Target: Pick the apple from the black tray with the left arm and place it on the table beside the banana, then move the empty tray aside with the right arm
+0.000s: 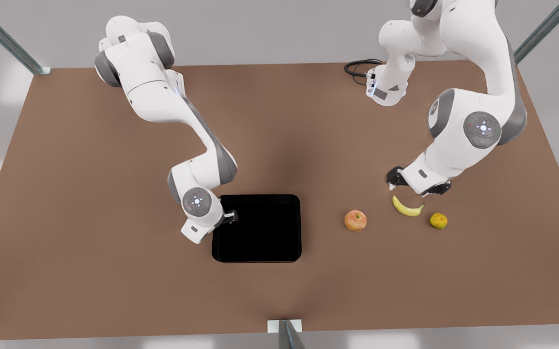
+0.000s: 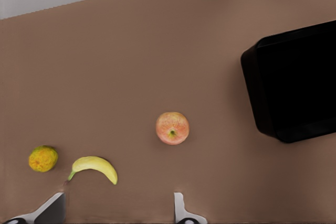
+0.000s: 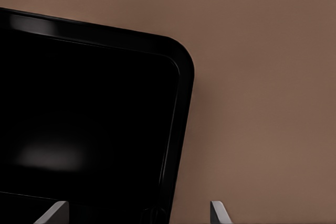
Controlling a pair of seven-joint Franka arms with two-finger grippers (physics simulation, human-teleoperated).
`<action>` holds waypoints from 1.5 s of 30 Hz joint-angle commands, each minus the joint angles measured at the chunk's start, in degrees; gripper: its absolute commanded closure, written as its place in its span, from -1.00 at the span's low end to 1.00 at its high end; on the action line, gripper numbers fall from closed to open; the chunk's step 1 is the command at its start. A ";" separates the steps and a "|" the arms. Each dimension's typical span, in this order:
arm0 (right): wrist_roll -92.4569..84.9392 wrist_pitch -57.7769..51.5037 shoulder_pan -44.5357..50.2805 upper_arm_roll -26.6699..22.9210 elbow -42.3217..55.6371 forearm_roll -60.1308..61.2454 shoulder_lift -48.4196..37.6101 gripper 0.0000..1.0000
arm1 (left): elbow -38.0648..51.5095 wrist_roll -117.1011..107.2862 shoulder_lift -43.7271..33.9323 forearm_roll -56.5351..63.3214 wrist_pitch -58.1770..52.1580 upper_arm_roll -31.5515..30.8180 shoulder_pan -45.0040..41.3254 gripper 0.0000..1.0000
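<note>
The apple (image 1: 355,220) (image 2: 172,128) rests on the brown table (image 1: 115,271), between the empty black tray (image 1: 260,228) (image 2: 294,82) and the banana (image 1: 408,207) (image 2: 94,166). Just behind the banana, at the front view's right, my left gripper (image 1: 417,186) (image 2: 116,214) hovers open and holds nothing. My right gripper (image 1: 231,216) (image 3: 136,214) is at the tray's edge on the front view's left. It is open, and the rim of the tray (image 3: 94,114) lies between its fingers.
A small orange-green fruit (image 1: 438,221) (image 2: 43,159) lies just past the banana toward the front view's right. A black cable (image 1: 359,68) coils at the far edge. A metal bracket (image 1: 284,329) sits at the near table edge.
</note>
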 commanded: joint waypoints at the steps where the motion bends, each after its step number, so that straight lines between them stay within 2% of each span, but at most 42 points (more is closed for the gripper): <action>1: 12.78 3.93 -0.06 -0.15 0.01 -0.18 0.72 -1.00 | 1.58 -9.47 -0.22 -0.94 -15.57 4.00 1.83 -1.00; 3: 12.78 6.31 -0.85 -0.50 -1.39 0.34 1.51 -1.00 | 3.35 -9.20 -0.13 -3.05 -15.39 6.11 2.44 -1.00; 8: 13.04 10.09 -1.20 -0.59 -5.70 0.70 1.60 -1.00 | 3.35 -8.06 0.22 -3.32 -15.39 3.39 1.83 -1.00; 17: 10.93 11.67 -3.13 0.12 -5.70 0.61 5.73 -1.00 | 3.35 -7.97 0.66 -5.08 -15.22 2.95 0.95 -1.00; 19: 10.59 11.58 -3.05 0.55 -5.70 0.61 5.73 -0.93 | 3.35 -8.06 0.66 -5.08 -15.22 2.95 0.95 -1.00; 20: 10.41 11.58 -3.05 0.64 -5.70 0.61 5.73 -0.82 | 3.35 -8.06 0.66 -5.08 -15.22 2.95 0.95 -1.00; 21: 10.06 11.49 -3.13 0.73 -5.70 0.61 5.73 -0.32 | 3.35 -8.06 0.66 -5.08 -15.22 2.95 0.86 -1.00; 22: 9.18 11.40 -3.05 0.73 -5.70 0.61 5.73 -0.08 | 3.43 -8.06 0.66 -5.08 -15.22 2.95 0.86 -1.00; 24: 8.83 11.40 -3.05 0.73 -5.70 0.61 5.73 0.03 | 3.35 -8.32 0.74 -4.99 -15.22 2.86 0.77 -1.00; 26: 7.86 11.40 -3.05 0.73 -5.70 2.72 6.26 0.04 | 3.43 -8.24 0.74 -4.99 -15.22 2.86 0.77 -1.00; 30: 7.42 11.58 -3.13 0.73 -5.70 2.63 6.79 0.18 | 3.35 -8.32 0.74 -4.99 -15.22 2.86 0.77 -1.00; 31: 7.07 11.58 -3.13 0.73 -5.70 2.72 6.79 0.29 | 3.35 -8.32 0.74 -4.99 -15.22 2.86 0.77 -1.00; 33: 6.10 11.58 -3.13 0.73 -5.70 2.72 6.79 0.73 | 3.43 -8.32 0.74 -4.90 -15.22 2.86 0.77 -1.00; 34: 6.10 11.49 -3.13 0.73 -5.70 2.81 6.79 0.84 | 3.35 -8.32 0.74 -4.90 -15.22 2.86 0.77 -1.00; 36: 6.36 11.40 -3.05 0.99 -5.70 3.24 6.70 0.91 | 3.43 -8.32 0.74 -4.90 -15.22 2.86 0.77 -1.00; 41: 6.45 10.09 -2.96 2.05 -5.35 4.04 4.15 0.91 | 3.43 -8.32 0.74 -4.90 -15.22 2.86 0.77 -1.00; 45: 4.79 0.69 -5.06 1.87 -5.00 3.95 -3.32 0.91 | 3.52 -8.32 0.74 -4.90 -15.22 2.86 0.77 -1.00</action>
